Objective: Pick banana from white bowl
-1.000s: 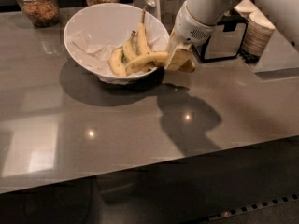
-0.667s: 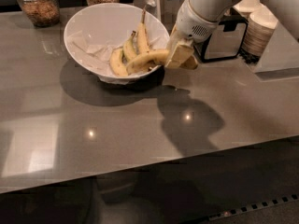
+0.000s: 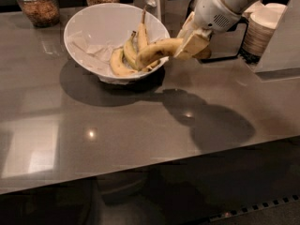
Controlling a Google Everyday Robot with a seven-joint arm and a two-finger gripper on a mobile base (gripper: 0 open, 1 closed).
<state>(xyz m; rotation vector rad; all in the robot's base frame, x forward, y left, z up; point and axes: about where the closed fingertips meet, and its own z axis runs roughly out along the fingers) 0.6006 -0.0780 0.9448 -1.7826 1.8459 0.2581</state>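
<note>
The long, thick yellow banana (image 3: 157, 52) is held across the right rim of the wide, glossy white bowl (image 3: 105, 20).
The tool (image 3: 191, 47), just right of the bowl, is clamped on the banana's right end. The other end lies over slimmer yellow bananas (image 3: 119, 64) and crumpled white paper (image 3: 89, 48) inside the bowl, on the grey bench (image 3: 117, 125).

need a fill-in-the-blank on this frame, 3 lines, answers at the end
1. The claw is shut on the banana just outside the white bowl's ___ rim, as pictured.
2. Behind the bowl stand ___ glass jars.
3. The crumpled paper lining the bowl is ___.
Missing words: right; two; white.
</note>
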